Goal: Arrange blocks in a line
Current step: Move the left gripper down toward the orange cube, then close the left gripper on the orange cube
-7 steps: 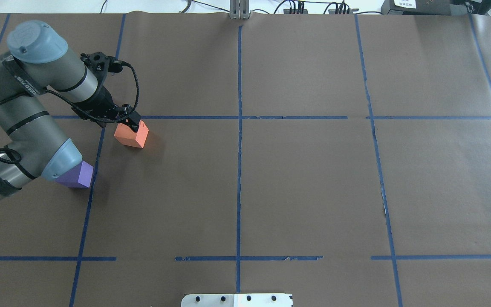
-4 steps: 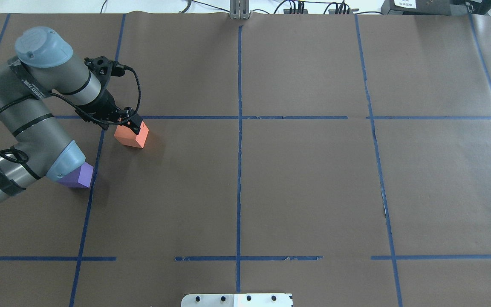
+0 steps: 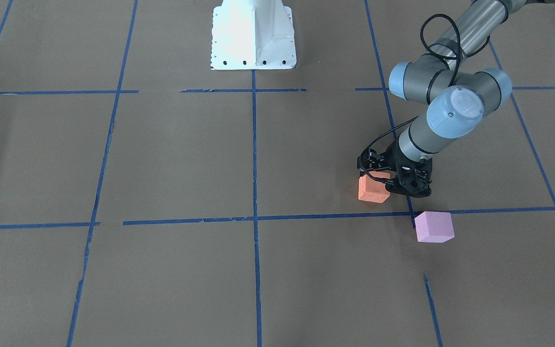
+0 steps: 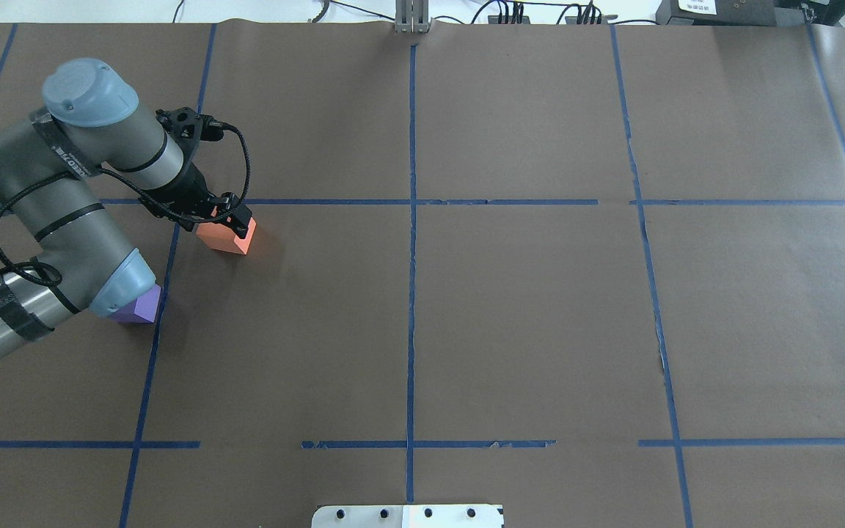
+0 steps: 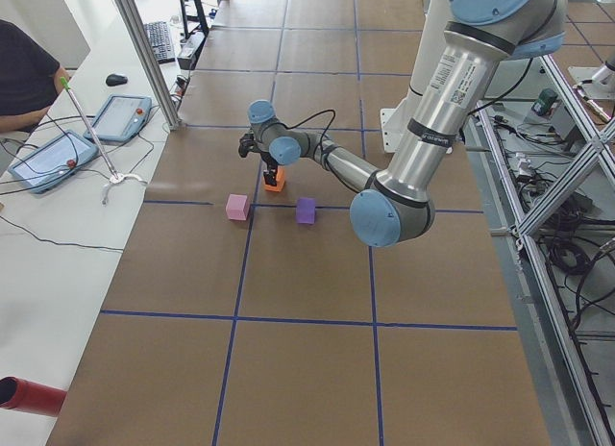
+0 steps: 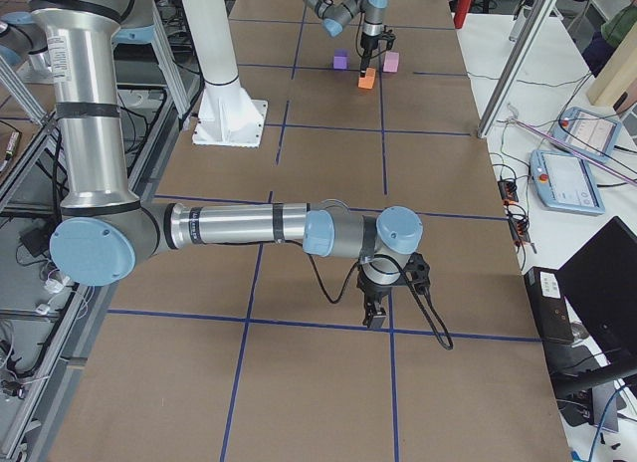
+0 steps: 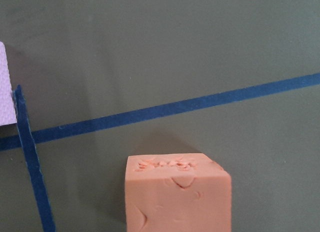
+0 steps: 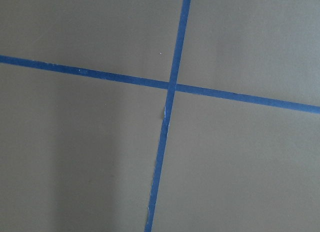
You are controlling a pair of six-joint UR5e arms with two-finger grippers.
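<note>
The orange block rests on the brown table cover, just on the near side of a blue tape line. My left gripper stands right over its far top edge, jaws open; it also shows in the front view against the block. The left wrist view shows the orange block low and centred, with no fingers in sight. The violet-blue block is half hidden under my left elbow. The pink block lies just across the tape line. My right gripper hangs over a tape crossing; whether it is open or shut I cannot tell.
A grid of blue tape lines covers the table. The white robot base plate stands at the middle of my edge. A side bench with tablets and a red cylinder lies beyond the far edge.
My left gripper has come lower over the orange block. The block itself has not moved.
</note>
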